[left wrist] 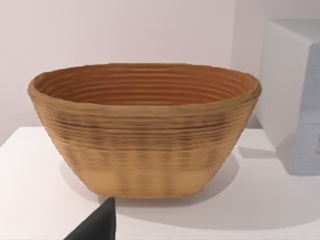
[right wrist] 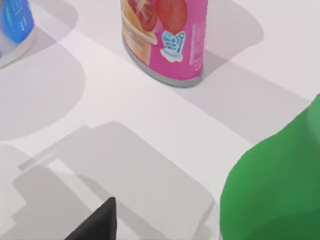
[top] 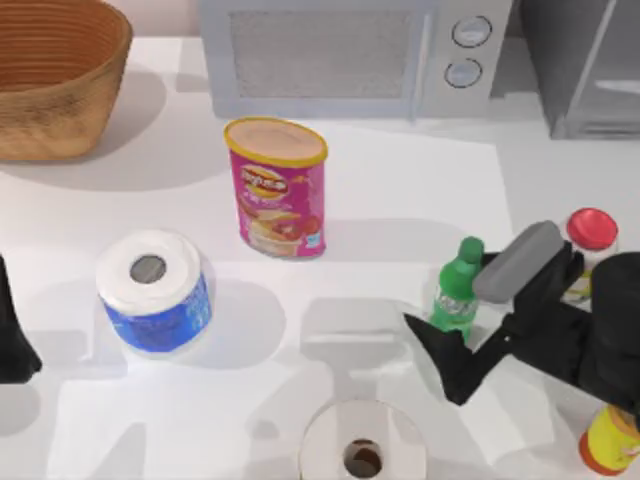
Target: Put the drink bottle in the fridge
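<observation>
The drink bottle (top: 458, 290), small, green and capped, stands upright on the white table right of centre. It also looms large and green in the right wrist view (right wrist: 272, 190). My right gripper (top: 447, 300) is open around it, with one dark finger (top: 432, 343) in front of the bottle and the other behind it. One fingertip (right wrist: 100, 222) shows in the right wrist view. The fridge (top: 590, 60), dark grey with a pale silver door, stands at the back right corner. My left gripper (top: 12, 335) is parked at the left edge, and its fingertip (left wrist: 100, 225) faces a basket.
A grey microwave (top: 350, 55) stands at the back centre and a wicker basket (top: 50, 70) at the back left. A pink can (top: 275, 185), a blue-wrapped paper roll (top: 153, 290) and a white roll (top: 362, 450) stand left of the bottle. A red-lidded jar (top: 592, 232) and a yellow bottle (top: 610, 440) crowd the right arm.
</observation>
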`<state>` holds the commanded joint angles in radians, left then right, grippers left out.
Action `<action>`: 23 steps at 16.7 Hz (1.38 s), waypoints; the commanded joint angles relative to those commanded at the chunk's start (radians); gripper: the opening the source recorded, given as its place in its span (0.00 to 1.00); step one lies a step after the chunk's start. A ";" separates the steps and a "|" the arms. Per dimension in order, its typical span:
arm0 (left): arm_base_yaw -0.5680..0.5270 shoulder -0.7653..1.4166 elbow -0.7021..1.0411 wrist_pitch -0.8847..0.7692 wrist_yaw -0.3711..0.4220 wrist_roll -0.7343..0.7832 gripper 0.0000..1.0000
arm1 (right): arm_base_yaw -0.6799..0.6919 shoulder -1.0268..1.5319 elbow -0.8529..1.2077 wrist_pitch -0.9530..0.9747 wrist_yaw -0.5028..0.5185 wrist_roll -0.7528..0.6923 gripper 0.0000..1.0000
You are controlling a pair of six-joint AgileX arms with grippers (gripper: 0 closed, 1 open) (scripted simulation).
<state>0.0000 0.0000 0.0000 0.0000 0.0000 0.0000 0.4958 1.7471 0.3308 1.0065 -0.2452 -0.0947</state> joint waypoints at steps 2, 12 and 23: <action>0.000 0.000 0.000 0.000 0.000 0.000 1.00 | 0.000 0.000 0.000 0.000 0.000 0.000 0.78; 0.000 0.000 0.000 0.000 0.000 0.000 1.00 | 0.000 0.000 0.000 0.000 0.000 0.000 0.03; 0.000 0.000 0.000 0.000 0.000 0.000 1.00 | -0.001 -0.011 -0.002 0.003 -0.009 0.001 0.01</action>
<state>0.0000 0.0000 0.0000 0.0000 0.0000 0.0000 0.4952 1.7364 0.3289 1.0099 -0.2545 -0.0938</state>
